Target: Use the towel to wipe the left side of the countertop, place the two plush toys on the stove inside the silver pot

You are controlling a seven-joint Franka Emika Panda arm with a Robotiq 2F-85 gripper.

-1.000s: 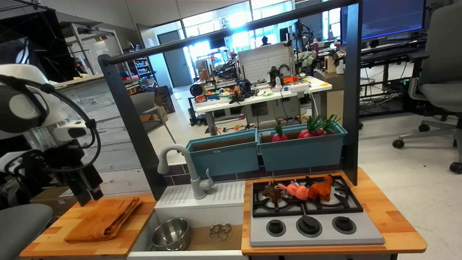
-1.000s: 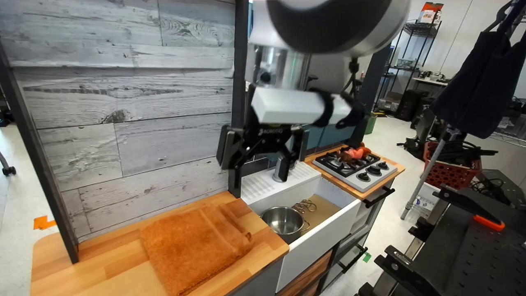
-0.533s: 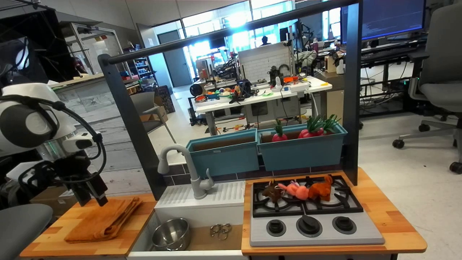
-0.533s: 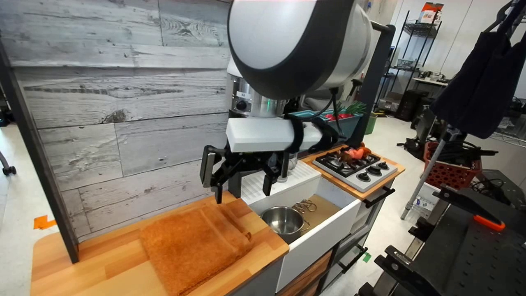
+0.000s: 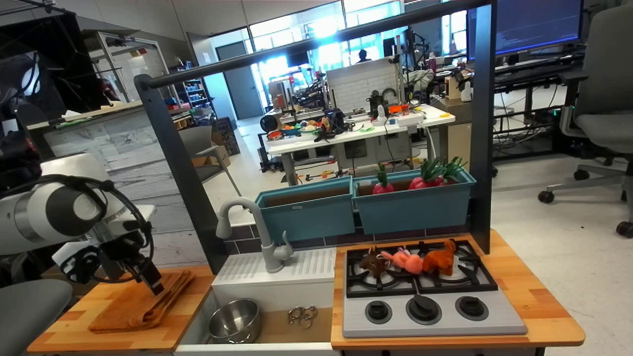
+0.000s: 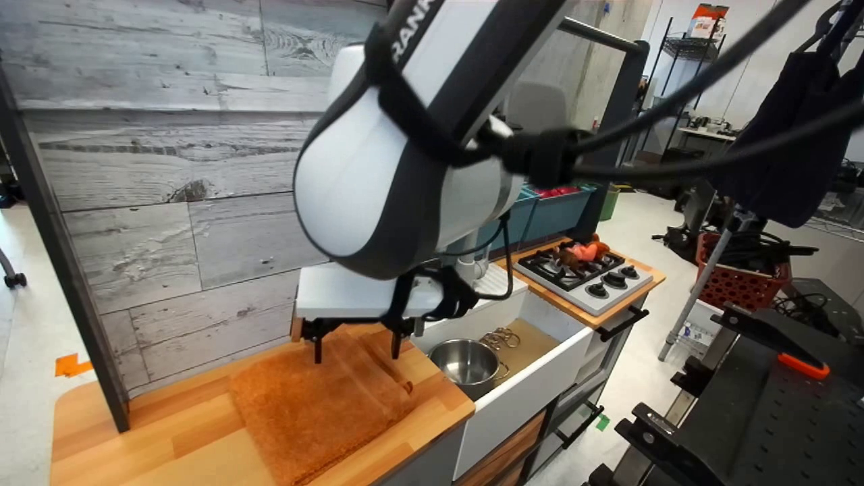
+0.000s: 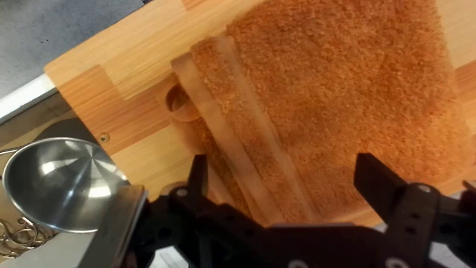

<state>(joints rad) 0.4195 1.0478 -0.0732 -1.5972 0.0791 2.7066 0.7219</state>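
The end effector (image 7: 282, 160) is spread, pinching nothing, poised over the end of the folded towel (image 7: 334, 104) nearer the sink; the towel lies flat on the table (image 6: 169, 425) beside the sink (image 6: 513, 405). Closing too high would likely rake the fuzz or lift just the top fold, letting the towel open out; going too low could jam the fingertips (image 7: 200, 167) into the table. A wipe toward the sink might drop it over the edge onto the pot (image 5: 235, 321) inside. Later, the wrong pair could be taken, as the stove (image 5: 398, 316) holds a brown toy (image 5: 374, 264), a pink toy (image 5: 408, 262) and an orange toy (image 5: 440, 261). Whether the fingertips touch the towel I cannot tell; the wrist view crops the towel at the top.
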